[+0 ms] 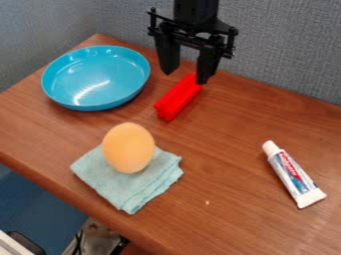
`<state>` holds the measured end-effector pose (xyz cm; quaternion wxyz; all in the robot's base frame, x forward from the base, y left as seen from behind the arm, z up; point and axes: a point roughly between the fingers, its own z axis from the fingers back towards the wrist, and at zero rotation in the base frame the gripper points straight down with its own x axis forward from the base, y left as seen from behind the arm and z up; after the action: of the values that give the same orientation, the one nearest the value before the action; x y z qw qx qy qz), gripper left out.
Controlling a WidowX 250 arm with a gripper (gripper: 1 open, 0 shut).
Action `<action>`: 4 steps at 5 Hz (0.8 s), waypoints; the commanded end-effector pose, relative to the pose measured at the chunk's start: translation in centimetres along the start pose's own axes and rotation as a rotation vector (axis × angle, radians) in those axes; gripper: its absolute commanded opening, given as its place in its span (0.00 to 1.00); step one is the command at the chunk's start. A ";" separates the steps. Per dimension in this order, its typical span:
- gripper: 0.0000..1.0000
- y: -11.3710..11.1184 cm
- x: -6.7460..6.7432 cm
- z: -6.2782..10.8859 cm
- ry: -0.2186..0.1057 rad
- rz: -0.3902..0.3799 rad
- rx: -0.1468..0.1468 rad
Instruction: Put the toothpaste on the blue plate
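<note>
From my station I see the blue plate (96,79) at the table's (220,189) far left. Relative to that plate, my claw (185,72) is just to its right, fingers apart, above the far end of the red block (176,98). The toothpaste (293,174) lies well apart from the plate, toward the near right. Nearer me than the plate, an orange egg-like object (128,148) rests on the light-blue cloth (131,181).
</note>
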<state>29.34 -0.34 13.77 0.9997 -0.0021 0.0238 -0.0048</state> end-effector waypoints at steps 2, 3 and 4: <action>1.00 -1.1 0.0 -1.1 0.027 0.009 -0.009; 1.00 -1.8 0.1 -1.5 0.039 0.011 -0.012; 1.00 -2.1 0.0 -2.0 0.053 0.013 -0.014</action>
<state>29.12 -2.03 11.12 0.9980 -0.0065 0.0618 0.0069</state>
